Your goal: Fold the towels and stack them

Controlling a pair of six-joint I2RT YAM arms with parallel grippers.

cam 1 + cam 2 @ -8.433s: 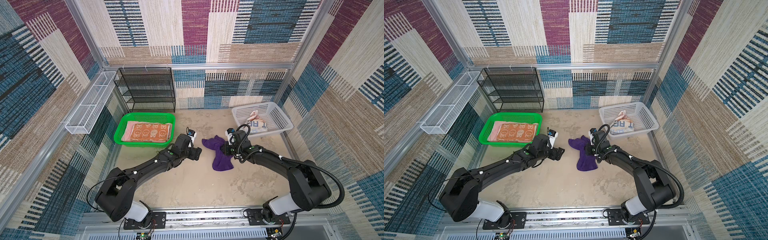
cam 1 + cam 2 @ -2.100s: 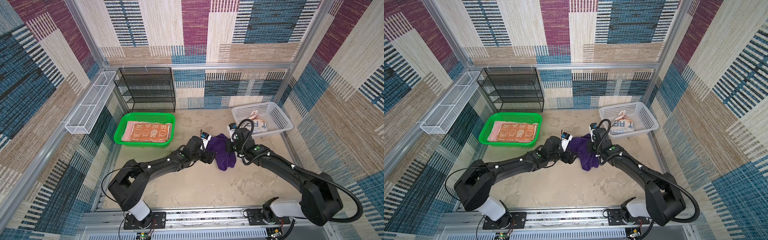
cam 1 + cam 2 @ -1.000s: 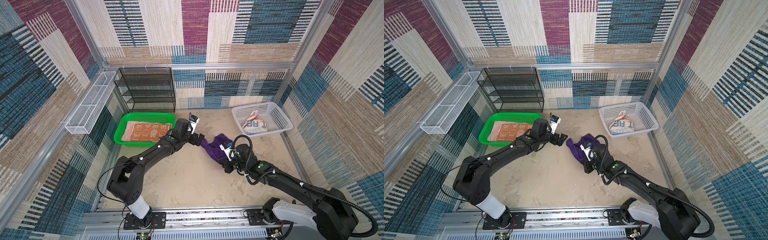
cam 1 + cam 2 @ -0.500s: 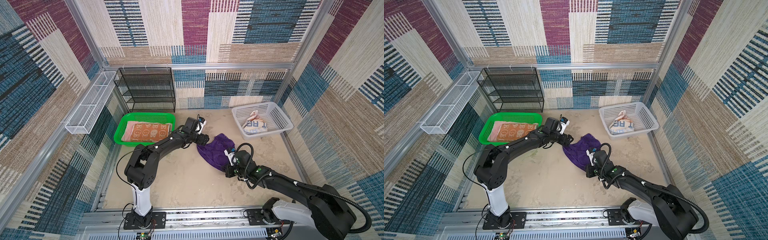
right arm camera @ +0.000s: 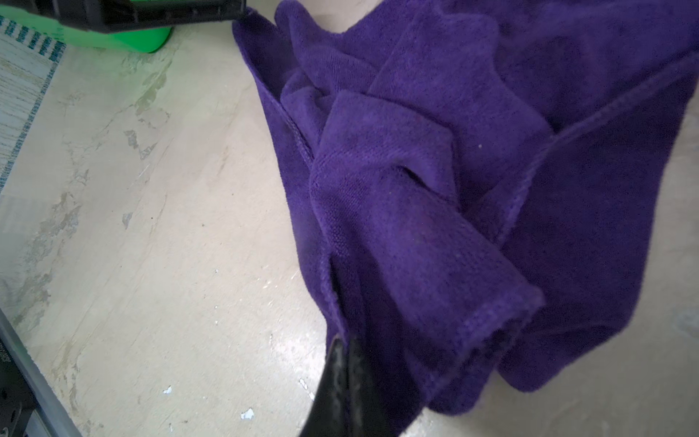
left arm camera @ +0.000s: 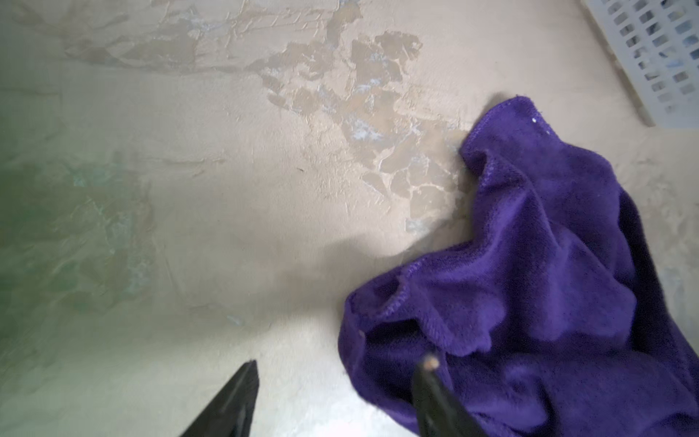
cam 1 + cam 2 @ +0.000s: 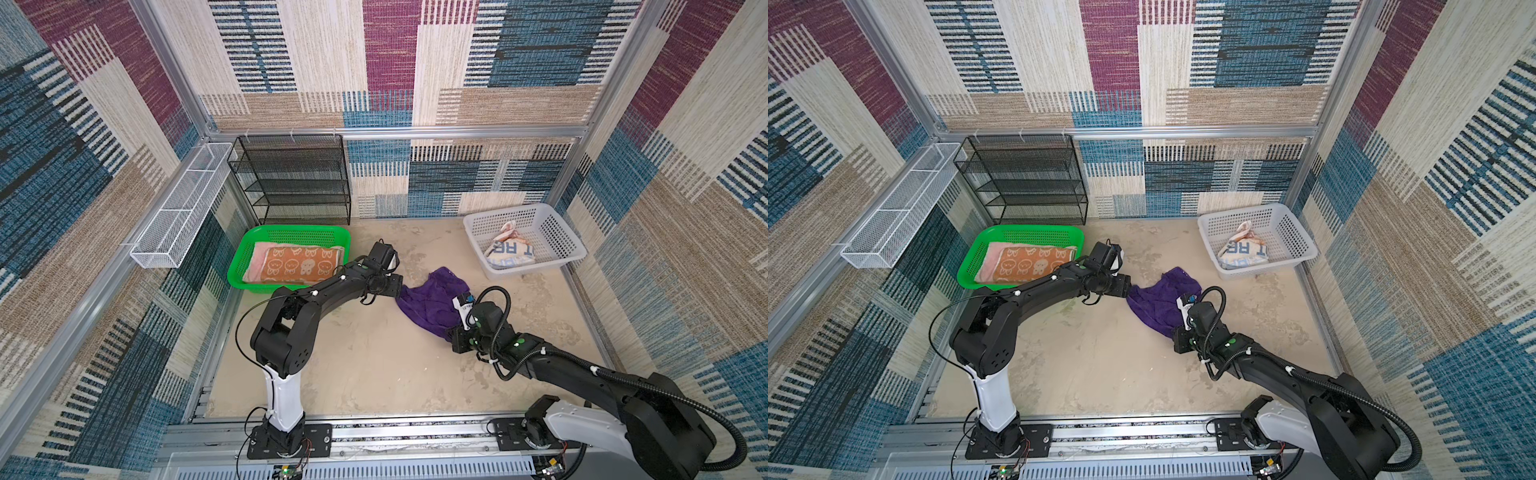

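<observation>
Patchwork woven walls, mottled beige floor

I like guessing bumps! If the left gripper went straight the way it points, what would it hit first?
Most likely the purple towel: the left gripper points at its bunched near edge, jaws apart, one finger over the cloth. Height above it is unclear.

The beige tabletop is bearing a crumpled purple towel, a green basket, a white basket, a black mesh rack.

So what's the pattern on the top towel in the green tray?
The top towel is orange with white cartoon faces, clearest in a top view.
</observation>
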